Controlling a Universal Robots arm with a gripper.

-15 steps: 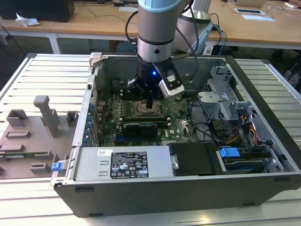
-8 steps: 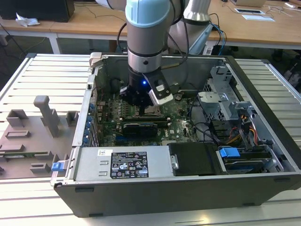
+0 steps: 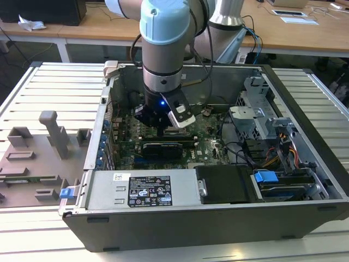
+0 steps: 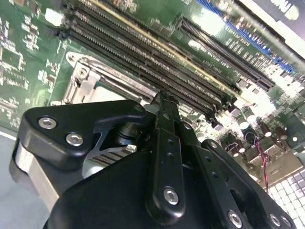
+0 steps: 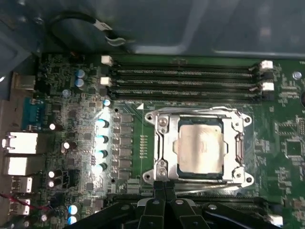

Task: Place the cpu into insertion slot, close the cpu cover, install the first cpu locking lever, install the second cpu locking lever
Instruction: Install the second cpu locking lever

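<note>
While the arm (image 3: pixel 163 49) reaches down into the open computer case (image 3: pixel 218 218) on the slatted table (image 3: pixel 43 82), the gripper (image 5: pixel 164 191) sits low over the green motherboard (image 5: pixel 76 124), at the edge of the insertion slot (image 5: pixel 159 143). Its fingers (image 4: pixel 164 124) are pressed together with nothing between them, as seen in both wrist views. In the first wrist view, the cpu (image 5: pixel 200 145) lies flat inside the insertion slot, its pale metal face showing through the square window of the cpu cover (image 5: pixel 238 143), which lies down flat over the chip. A thin metal locking lever (image 5: pixel 190 109) runs along the side of the socket that faces the memory slots (image 5: pixel 183 78); whether it is latched cannot be told. The gripper tips are just beside the socket's opposite side, near its two corner screws (image 5: pixel 162 164). A row of blue-topped capacitors (image 5: pixel 101 138) stands beside the socket. In the exterior view, a grey fixture plate (image 3: pixel 38 158) rests on the table at the exterior view's left, right beside the case.
</note>
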